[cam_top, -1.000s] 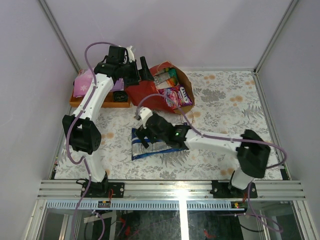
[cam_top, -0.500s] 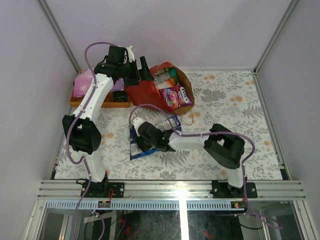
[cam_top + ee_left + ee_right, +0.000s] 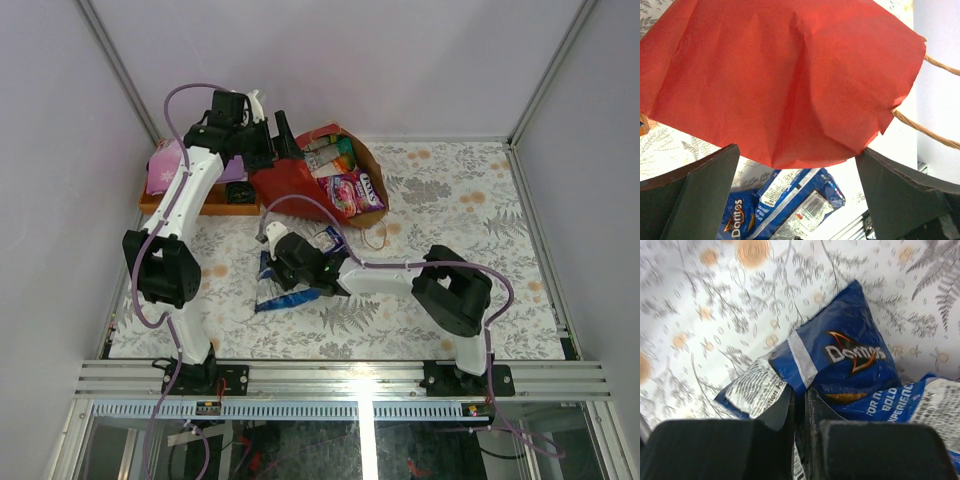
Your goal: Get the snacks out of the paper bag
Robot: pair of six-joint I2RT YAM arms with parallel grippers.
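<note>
Doritos logo in white lettering marks the blue packet (image 3: 850,360).

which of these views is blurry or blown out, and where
Right wrist: tablecloth smeared toward the upper left, Doritos bag sharper. Left wrist: paper bag crisp, wall at right washed out. Top external: sharp, evenly lit.
</note>
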